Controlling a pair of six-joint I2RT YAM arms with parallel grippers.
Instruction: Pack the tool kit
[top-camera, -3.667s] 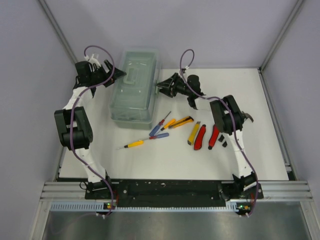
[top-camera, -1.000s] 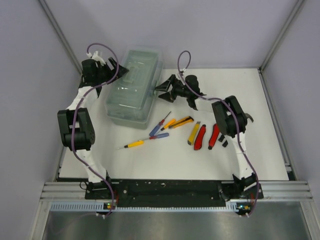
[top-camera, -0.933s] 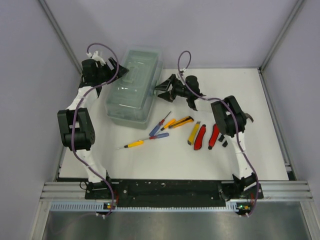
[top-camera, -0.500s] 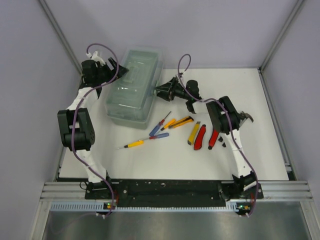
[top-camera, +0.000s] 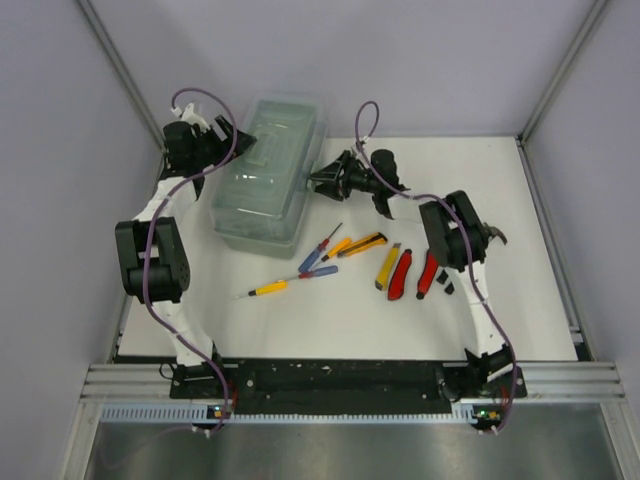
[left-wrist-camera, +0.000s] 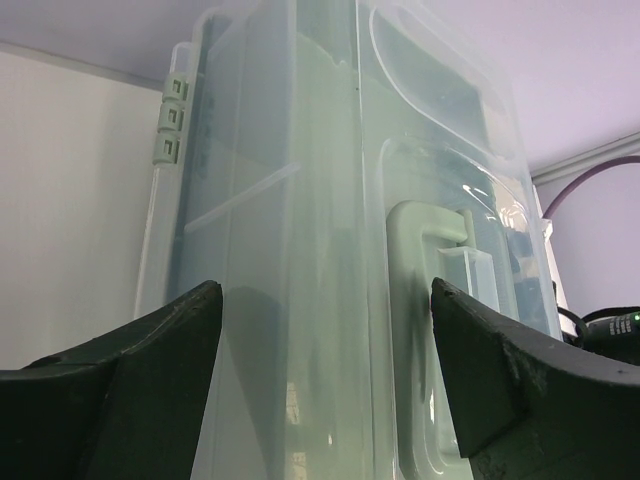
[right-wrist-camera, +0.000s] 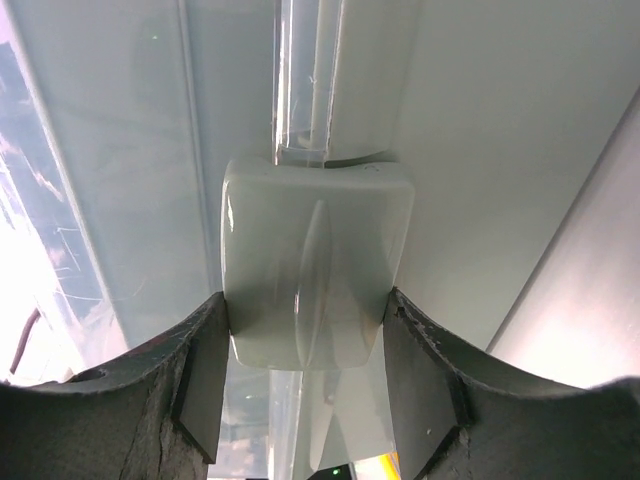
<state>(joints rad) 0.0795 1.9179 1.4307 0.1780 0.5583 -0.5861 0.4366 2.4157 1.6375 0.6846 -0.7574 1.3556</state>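
Top external shows what changed. The toolbox (top-camera: 268, 185), square to the worktop (top-camera: 520, 300) a few seconds ago, now sits skewed at the far left, with its near end swung slightly toward the left arm. The left hand (top-camera: 222, 140) has stayed at the box's far left corner. In its wrist view the fingers are spread wide and the box's top edge is held, with the box's lid and handle filling the space between them. The right hand (top-camera: 325, 180) stood spread beside the box's right side a second ago. It has since narrowed and moved in, and its wrist view shows both fingers pressed against the flanks of the pale green latch (right-wrist-camera: 315, 265), gripping it.

My reading is that the box is being braced and unlatched. The lid is still down, so packing proper has not begun, and every tool still lies loose on the worktop near the box.

Counted:
- One toolbox.
- Four screwdrivers (top-camera: 320, 248), as far as I can tell.
- Two yellow utility knives (top-camera: 388, 268).
- Two red-handled tools (top-camera: 428, 272), too small to name more closely.
- No hammer that I can make out.
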